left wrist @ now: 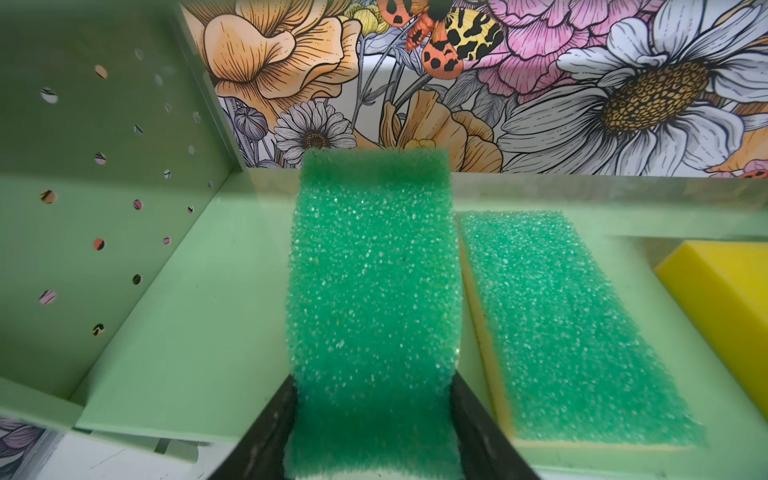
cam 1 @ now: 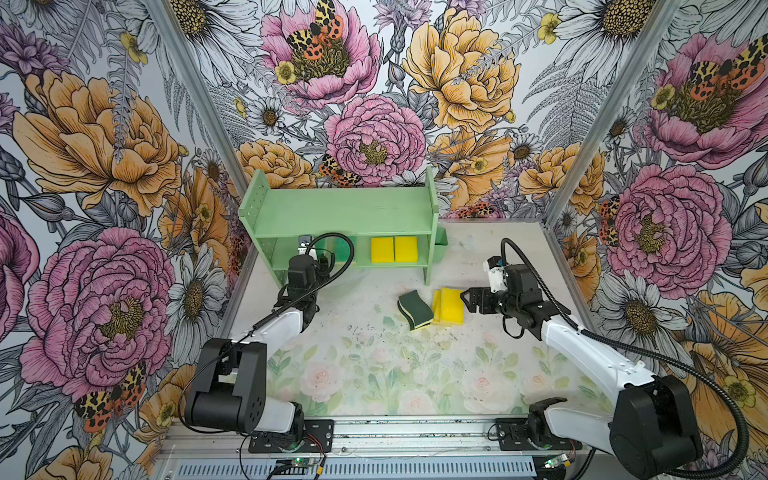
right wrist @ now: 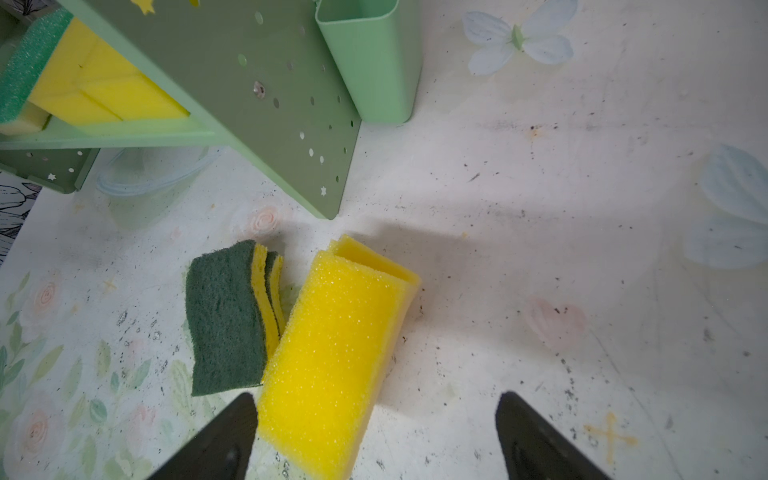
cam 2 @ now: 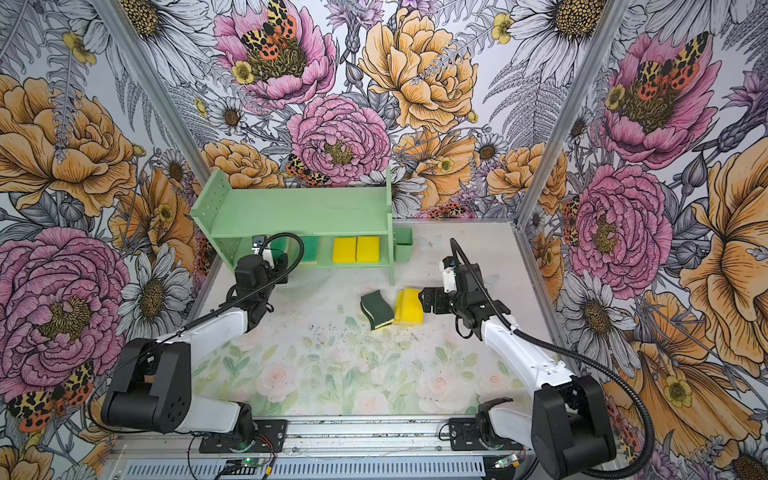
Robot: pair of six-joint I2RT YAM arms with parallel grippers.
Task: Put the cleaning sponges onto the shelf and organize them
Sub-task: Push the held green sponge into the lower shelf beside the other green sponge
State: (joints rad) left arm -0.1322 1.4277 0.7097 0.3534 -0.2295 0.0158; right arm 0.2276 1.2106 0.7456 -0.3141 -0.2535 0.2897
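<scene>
Left fingers (left wrist: 266, 432) clench the soft green sponge (left wrist: 374, 291), denting it. Right fingers (right wrist: 216, 440) gape beside the yellow sponge (right wrist: 332, 353); it looks light, so grip its long sides.

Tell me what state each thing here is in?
Left gripper: shut on a green sponge, inside the shelf.
Second green sponge: flat on the shelf.
Two yellow sponges: side by side there.
Dark-green sponges: on the table.
Right gripper: open, near loose yellow sponges.
</scene>
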